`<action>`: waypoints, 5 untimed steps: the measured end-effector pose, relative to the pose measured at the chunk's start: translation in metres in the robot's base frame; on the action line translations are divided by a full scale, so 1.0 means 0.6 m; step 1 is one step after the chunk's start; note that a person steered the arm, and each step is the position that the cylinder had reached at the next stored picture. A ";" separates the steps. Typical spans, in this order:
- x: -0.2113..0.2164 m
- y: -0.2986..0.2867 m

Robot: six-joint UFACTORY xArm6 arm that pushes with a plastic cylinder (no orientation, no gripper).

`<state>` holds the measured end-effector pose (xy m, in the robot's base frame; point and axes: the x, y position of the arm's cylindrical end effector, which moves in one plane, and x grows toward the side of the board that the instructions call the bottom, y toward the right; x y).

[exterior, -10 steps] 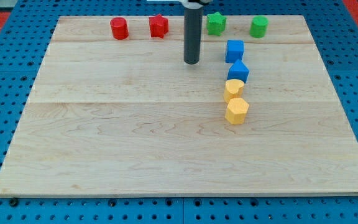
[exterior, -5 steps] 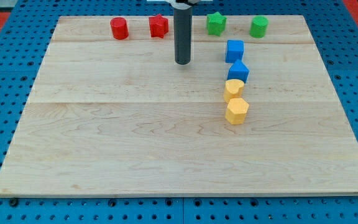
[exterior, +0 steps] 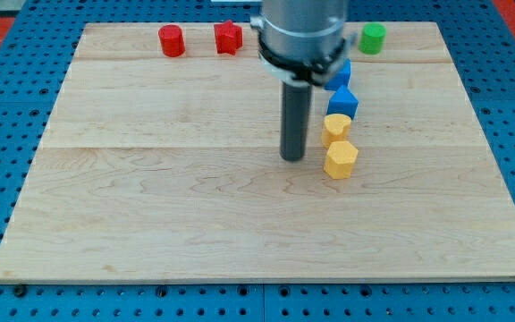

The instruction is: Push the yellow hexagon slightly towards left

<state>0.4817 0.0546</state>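
Observation:
The yellow hexagon [exterior: 341, 159] lies right of the board's middle. A second yellow block [exterior: 335, 128], rounded, sits just above it and touches it. My tip [exterior: 293, 157] rests on the board just left of the yellow hexagon, a small gap apart. The arm's wide body [exterior: 300, 31] reaches down from the view's top and hides the green block that lay there.
Two blue blocks, a cube [exterior: 344, 73] partly hidden by the arm and another [exterior: 343, 101] below it, stand in a column above the yellow ones. A red cylinder [exterior: 172, 40], a red star-like block [exterior: 228, 38] and a green cylinder [exterior: 373, 38] line the board's top edge.
My tip has moved from the upper middle of the board down and to the right, ending just left of the yellow hexagon. No block has moved.

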 end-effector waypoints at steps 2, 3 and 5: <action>0.085 0.057; 0.138 0.088; 0.040 0.203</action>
